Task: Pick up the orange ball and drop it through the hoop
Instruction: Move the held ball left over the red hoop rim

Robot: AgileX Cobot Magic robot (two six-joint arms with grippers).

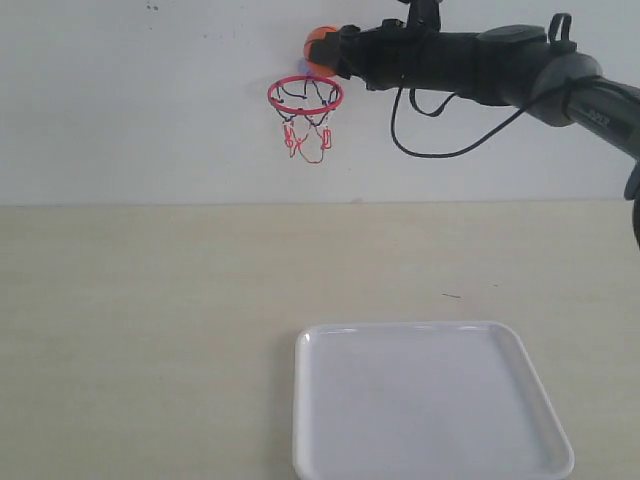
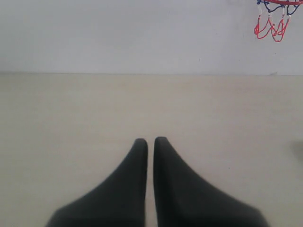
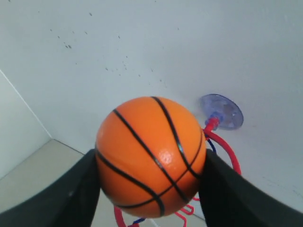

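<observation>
The orange ball (image 1: 319, 48) (image 3: 150, 156), with thin black seams, sits between the two black fingers of my right gripper (image 1: 326, 52) (image 3: 150, 163), which is shut on it. The ball hangs just above the right side of the hoop's red ring (image 1: 305, 94) (image 3: 226, 150) on the white wall. The hoop's net (image 1: 307, 132) (image 2: 271, 23) dangles below, and its round suction-cup mount (image 3: 221, 110) shows beside the ball. My left gripper (image 2: 150, 141) is shut and empty, well above the table.
A white square tray (image 1: 430, 468) lies on the beige table at the front right. The right arm (image 1: 500, 65) reaches in from the right with a loose black cable (image 1: 440, 140) hanging under it.
</observation>
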